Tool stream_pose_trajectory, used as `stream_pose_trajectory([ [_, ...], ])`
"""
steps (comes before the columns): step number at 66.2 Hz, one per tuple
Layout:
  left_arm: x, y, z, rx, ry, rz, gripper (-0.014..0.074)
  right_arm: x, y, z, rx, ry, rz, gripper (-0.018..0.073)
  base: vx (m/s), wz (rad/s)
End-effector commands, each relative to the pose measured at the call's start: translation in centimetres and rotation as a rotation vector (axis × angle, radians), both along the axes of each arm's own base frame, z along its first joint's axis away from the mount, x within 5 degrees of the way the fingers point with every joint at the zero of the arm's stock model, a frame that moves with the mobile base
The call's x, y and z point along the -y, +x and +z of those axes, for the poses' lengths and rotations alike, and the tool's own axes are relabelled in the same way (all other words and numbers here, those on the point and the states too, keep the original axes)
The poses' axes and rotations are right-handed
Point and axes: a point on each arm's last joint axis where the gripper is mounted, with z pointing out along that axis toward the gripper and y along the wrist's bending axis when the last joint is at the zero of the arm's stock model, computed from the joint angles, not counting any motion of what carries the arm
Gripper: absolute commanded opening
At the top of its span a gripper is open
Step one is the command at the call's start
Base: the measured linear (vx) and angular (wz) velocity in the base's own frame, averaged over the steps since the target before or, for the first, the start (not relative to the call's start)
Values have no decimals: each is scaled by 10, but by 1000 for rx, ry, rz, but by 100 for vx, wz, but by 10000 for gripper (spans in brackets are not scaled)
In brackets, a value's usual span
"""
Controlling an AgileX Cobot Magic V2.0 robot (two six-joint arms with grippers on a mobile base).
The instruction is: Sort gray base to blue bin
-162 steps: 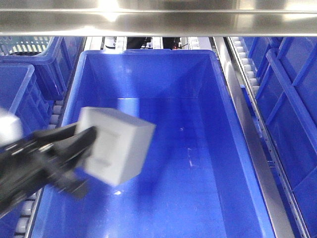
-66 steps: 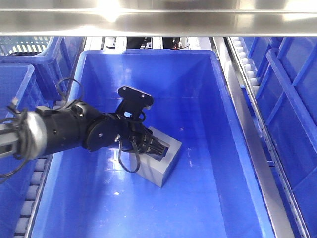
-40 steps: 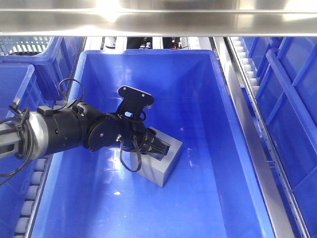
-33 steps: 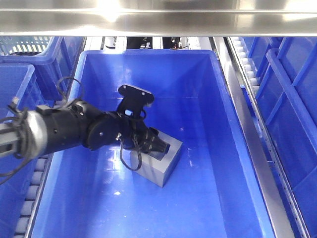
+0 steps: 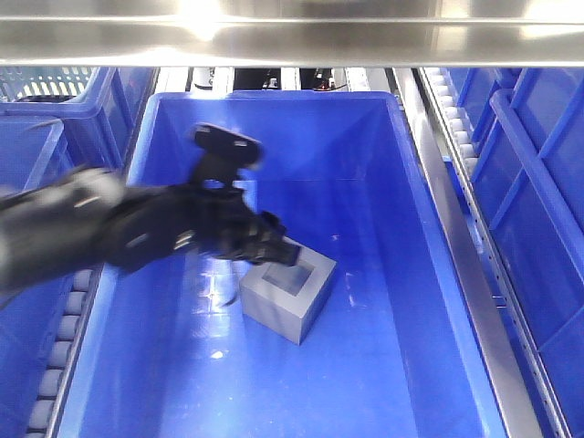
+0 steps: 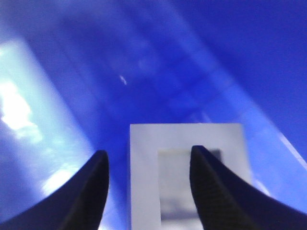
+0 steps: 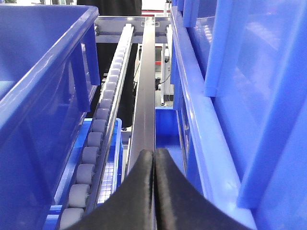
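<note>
The gray base (image 5: 287, 297) rests on the floor of the blue bin (image 5: 415, 265), its square recess facing up. My left gripper (image 5: 285, 253) hovers just above the base's upper-left edge, blurred by motion, and is open. In the left wrist view the left gripper (image 6: 147, 152) has one finger (image 6: 93, 191) left of the gray base (image 6: 144, 182) with blue showing between them, and the other finger over the recess. The bin floor (image 6: 192, 72) fills the rest of that view. My right gripper (image 7: 154, 151) is shut on nothing, outside the bin over a metal rail (image 7: 146, 96).
A steel shelf bar (image 5: 292, 36) crosses the top. More blue crates stand at the left (image 5: 36, 164) and right (image 5: 538, 210), with a pale lattice basket (image 5: 46, 82) behind. Roller tracks (image 7: 100, 129) and a steel rail (image 5: 470, 274) run beside the bin.
The left gripper carried the base into the bin and set it on the floor. Since half a second ago its fingers have left the recess and the arm has risen up and left. The base stays put.
</note>
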Motion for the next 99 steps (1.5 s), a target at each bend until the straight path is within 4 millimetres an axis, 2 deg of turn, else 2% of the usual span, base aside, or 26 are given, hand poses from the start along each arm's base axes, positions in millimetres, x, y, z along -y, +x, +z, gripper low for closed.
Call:
stream_pose_trajectory([
  [1, -9, -16, 35, 184, -140, -7, 376, 0, 0, 2, 71, -11, 0, -9, 0, 0],
  [12, -32, -49, 40, 284, -213, -10, 376, 0, 0, 2, 71, -11, 0, -9, 0, 0],
  [47, -115, -161, 56, 398, -303, -5, 376, 0, 0, 2, 71, -11, 0, -9, 0, 0],
  [70, -159, -222, 40, 497, -374, -5, 363, 0, 0, 2, 71, -11, 0, -9, 0, 0],
  [81, -167, -233, 27, 519, -387, -5, 258, 0, 0, 2, 71, -11, 0, -9, 0, 0],
  [93, -169, -235, 22, 515, -386, -5, -9, 0, 0, 2, 71, -11, 0, -9, 0, 0],
  [99, -169, -235, 22, 516, -385, -5, -7, 0, 0, 2, 71, -11, 0, -9, 0, 0],
])
